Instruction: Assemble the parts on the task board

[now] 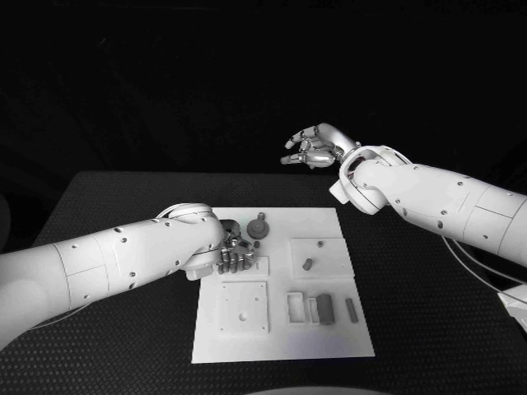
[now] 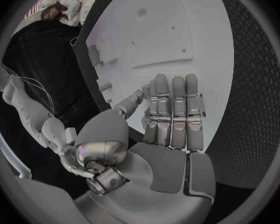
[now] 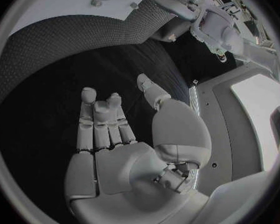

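Observation:
The white task board (image 1: 282,329) lies in the middle of the black table. My left hand (image 1: 231,257) hovers low over the board's upper left part, fingers straight and side by side, palm empty (image 2: 171,119). A round grey part (image 1: 258,225) sits just beyond it. A short grey peg (image 1: 308,264) stands in a raised square plate (image 1: 323,243). Two grey bars (image 1: 325,309) lie lower right on the board. My right hand (image 1: 314,148) is raised past the table's far edge, fingers bent, holding nothing (image 3: 115,134).
Another raised white square plate (image 1: 244,309) sits on the board below my left hand. A small white frame piece (image 1: 296,306) lies beside the bars. Cables (image 1: 501,288) trail near the table's right edge. Black mat (image 1: 121,206) surrounds the board.

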